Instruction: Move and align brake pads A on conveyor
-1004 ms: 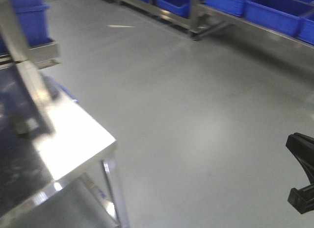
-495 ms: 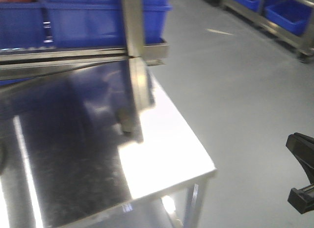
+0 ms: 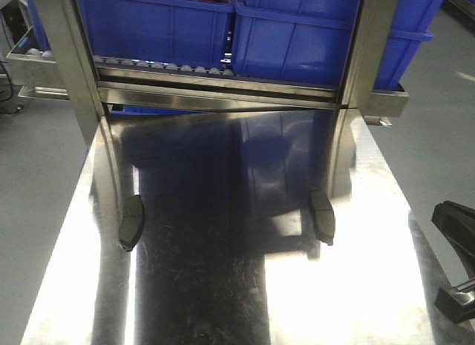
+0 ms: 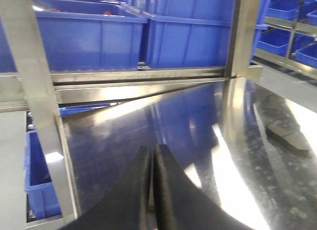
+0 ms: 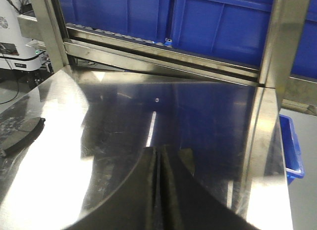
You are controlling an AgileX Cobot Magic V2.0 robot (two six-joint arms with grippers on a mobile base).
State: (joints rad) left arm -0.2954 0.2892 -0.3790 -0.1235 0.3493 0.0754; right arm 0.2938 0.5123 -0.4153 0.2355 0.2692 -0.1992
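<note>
Two brake pads A lie flat on the shiny steel table [image 3: 371,286]. The left pad [image 3: 132,221] and the right pad [image 3: 322,217] each lie well in front of a steel upright. One pad [image 4: 290,137] shows at the right of the left wrist view, and one pad [image 5: 20,136] at the left edge of the right wrist view. My left gripper [image 4: 152,151] is shut on nothing, above the table and well short of the pads. My right gripper [image 5: 159,153] is likewise shut and empty. The conveyor is out of view.
A steel roller rack [image 3: 223,89] carrying blue bins [image 3: 156,26] stands across the table's far edge on two uprights [image 3: 63,48]. Grey floor lies on both sides. A black part of my right arm [image 3: 454,263] juts in at the right edge. More blue bins [image 4: 292,27] stand far right.
The front view has swung left, from grey floor and the table's corner to facing the steel table squarely; the left pad and more of the bin rack have come into view. The black arm part holds its place.
</note>
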